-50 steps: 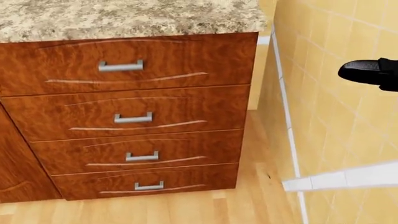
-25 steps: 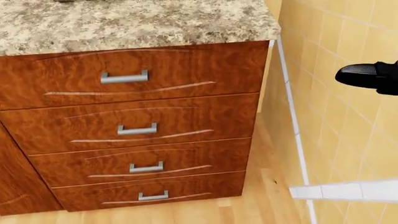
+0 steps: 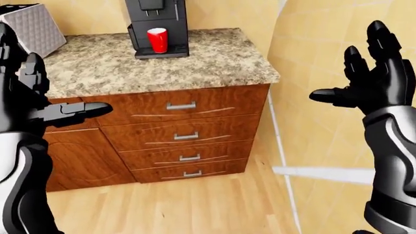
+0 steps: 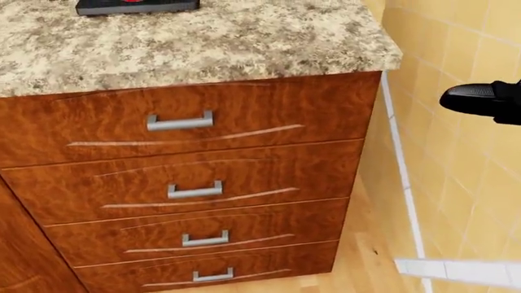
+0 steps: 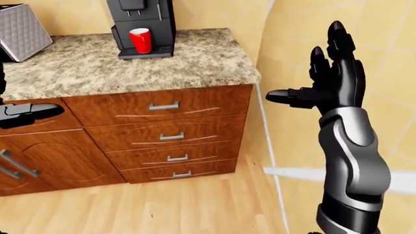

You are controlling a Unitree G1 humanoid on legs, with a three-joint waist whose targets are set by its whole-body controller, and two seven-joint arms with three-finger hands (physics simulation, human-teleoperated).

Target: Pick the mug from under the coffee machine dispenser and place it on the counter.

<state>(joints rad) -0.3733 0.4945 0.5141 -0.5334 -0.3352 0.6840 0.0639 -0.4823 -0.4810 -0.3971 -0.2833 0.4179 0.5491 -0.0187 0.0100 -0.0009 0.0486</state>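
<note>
The red mug [image 3: 157, 39] stands under the coffee machine [image 3: 156, 24] on the granite surface [image 3: 214, 63] (well away from both arms). Left robot hand [image 3: 26, 92] and right robot hand [image 5: 325, 80] hang empty, fingers spread.

Mug [image 3: 157, 39] stands on the tray of the coffee machine [image 3: 156, 19], under its dispenser, at the top of the left-eye view. Machine sits on the table [image 3: 195, 63]; a box-like appliance [image 3: 35, 29] to its left. Four drawers [image 3: 185, 134] stacked below the table edge. Wall [image 3: 325, 146] to the right. Left hand [image 3: 39, 97] at left edge, right hand [image 5: 328, 83] right, both well apart from the mug.
</note>
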